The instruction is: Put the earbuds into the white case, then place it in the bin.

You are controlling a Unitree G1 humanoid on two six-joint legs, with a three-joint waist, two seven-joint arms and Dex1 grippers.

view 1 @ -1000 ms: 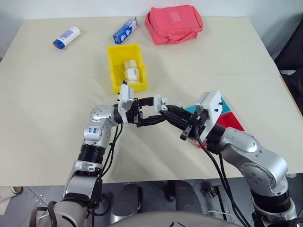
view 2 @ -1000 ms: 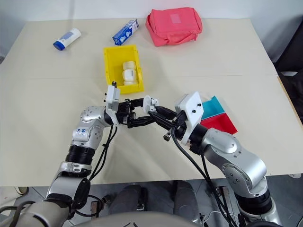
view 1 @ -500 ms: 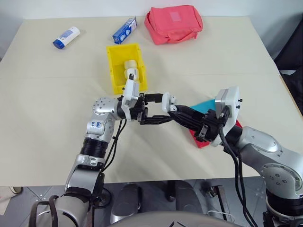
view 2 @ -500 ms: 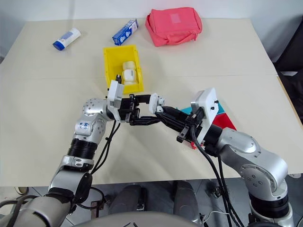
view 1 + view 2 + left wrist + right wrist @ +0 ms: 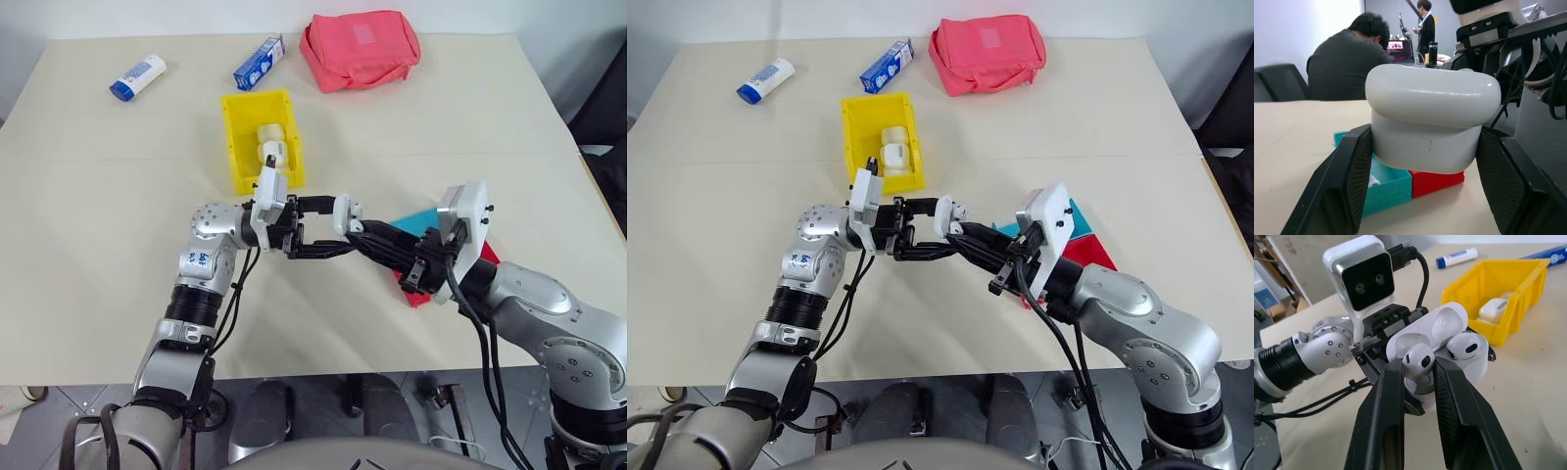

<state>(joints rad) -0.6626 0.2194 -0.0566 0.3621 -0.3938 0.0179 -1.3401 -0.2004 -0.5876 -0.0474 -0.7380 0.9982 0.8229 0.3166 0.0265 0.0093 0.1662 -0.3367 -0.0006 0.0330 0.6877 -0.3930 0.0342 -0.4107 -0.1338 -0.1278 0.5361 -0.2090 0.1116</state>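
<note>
Left pincer clamps the small glossy white pebble-shaped earbud case, lid flipped open, above the beige counter, between the bright yellow open-topped plastic bin and the shallow blue tray. Right pincer pinches one tiny glossy white stemmed earbud at the case mouth. A second earbud sits in the case.

- The white case: glossy, rounded, lid flipped open, held above the surface between the left gripper's fingers.
- The earbuds: one seated in the case; the other pinched between the right gripper's fingers at the case's opening.
- The bin: bright yellow, open-topped, on the surface beyond the case, holding white cases.
</note>
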